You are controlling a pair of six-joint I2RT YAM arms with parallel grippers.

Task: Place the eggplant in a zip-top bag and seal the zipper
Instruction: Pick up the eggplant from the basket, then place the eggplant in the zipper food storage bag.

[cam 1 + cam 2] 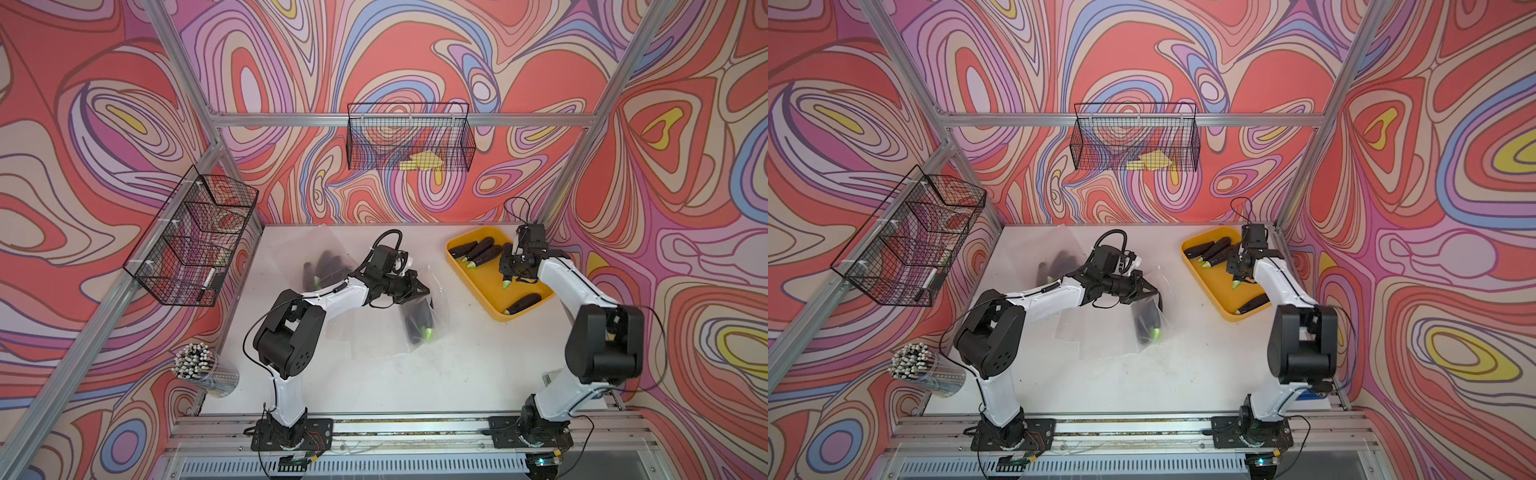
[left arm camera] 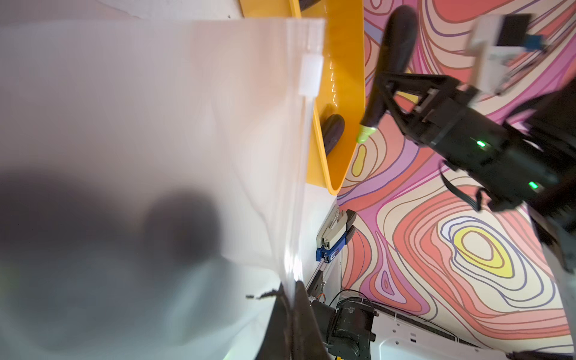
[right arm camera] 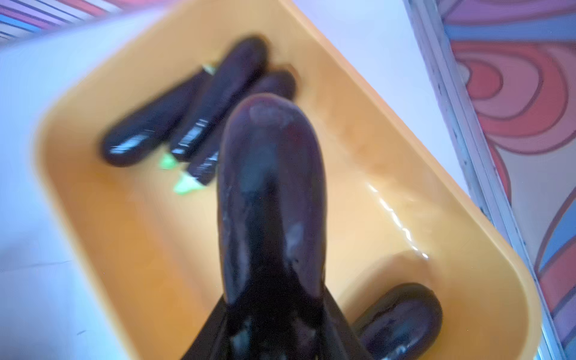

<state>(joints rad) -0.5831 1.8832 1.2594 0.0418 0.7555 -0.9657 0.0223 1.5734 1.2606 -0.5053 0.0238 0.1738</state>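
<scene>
Right wrist view: glossy oblong eggplant (image 3: pixel 271 202) tight in right tool (image 3: pixel 274 318); left wrist view: left tool (image 2: pixel 290 291) tight on filmy bag (image 2: pixel 187 109).

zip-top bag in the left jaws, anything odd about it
Yes: the zip-top bag in the jaws of the left gripper already holds an eggplant, yet the right gripper grips a second eggplant above the yellow tray.

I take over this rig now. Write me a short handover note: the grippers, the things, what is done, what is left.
Left gripper: shut on the edge of the clear plastic zip-top bag; a dark eggplant shows inside.
Right gripper: shut on a long dark purple eggplant, lifted above the yellow plastic tray.
Done: eggplant picked up.
Left: put it into the bag, seal the zipper.
</scene>
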